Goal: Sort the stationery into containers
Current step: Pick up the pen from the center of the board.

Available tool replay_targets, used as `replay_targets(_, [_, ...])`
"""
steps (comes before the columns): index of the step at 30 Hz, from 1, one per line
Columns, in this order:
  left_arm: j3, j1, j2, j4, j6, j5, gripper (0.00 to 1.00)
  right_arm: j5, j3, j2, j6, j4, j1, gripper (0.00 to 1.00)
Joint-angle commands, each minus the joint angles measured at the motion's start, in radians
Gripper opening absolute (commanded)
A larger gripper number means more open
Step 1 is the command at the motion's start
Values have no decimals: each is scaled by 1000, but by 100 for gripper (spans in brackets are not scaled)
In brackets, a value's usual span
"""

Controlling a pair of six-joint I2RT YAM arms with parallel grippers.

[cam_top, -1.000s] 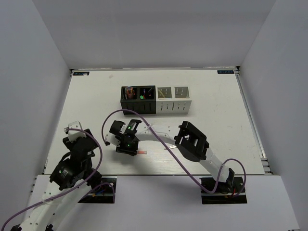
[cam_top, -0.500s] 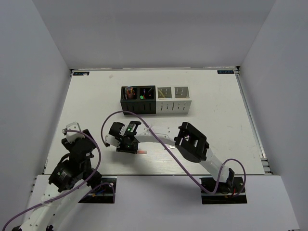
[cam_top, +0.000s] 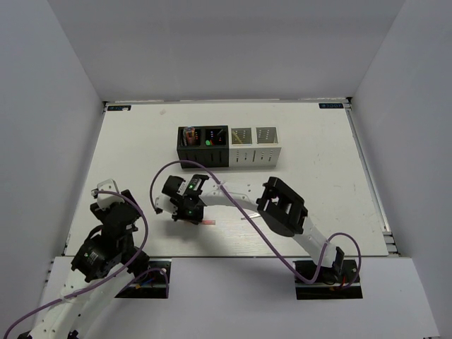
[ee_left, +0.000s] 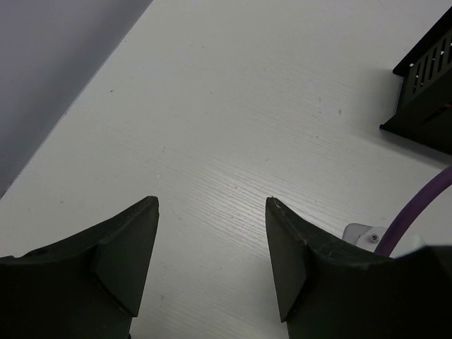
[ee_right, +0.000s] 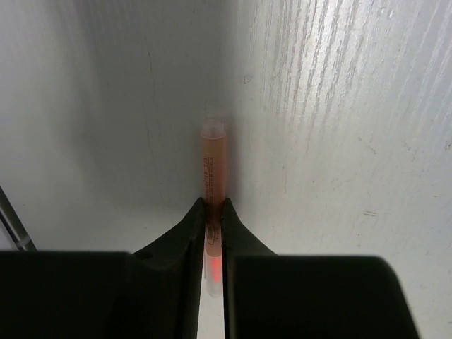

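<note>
Right gripper (ee_right: pixel 212 206): I have it pinched narrow on a thin pink stick (ee_right: pixel 213 159).
Stick axis: straight out from between the tips, along the table (ee_right: pixel 339 141); resting on it or just off it, I can't tell.
Containers (cam_top: pixel 227 146): beyond the gripper, away from the bases, slightly right.
Left gripper (ee_left: pixel 212 212): jaws wide, empty, well apart from the stick, so I'd carry with the right arm.

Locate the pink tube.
The pink tube is pinched in the right gripper on the table, left of centre in the top view, nearer than the black containers.
</note>
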State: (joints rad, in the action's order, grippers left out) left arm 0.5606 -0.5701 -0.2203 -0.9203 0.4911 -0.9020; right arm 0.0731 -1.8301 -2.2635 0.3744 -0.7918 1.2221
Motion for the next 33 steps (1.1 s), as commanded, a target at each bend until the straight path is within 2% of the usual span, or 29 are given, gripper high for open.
replay_targets(1, [16,6,10,-8,7,-14,72,-7,68,-44,6,-83,-33,0])
replay_targets(22, [9,7,-2,5,-3,0,72,-33,77,403,-2,101,-326,0])
replay_targets(28, [5,7,-5,11,-6,8,72,-67,118,496,-11,256,-438,0])
replay_targets(33, [7,7,-14,15,-11,14,72,-67,212,532,-14,482,-538,0])
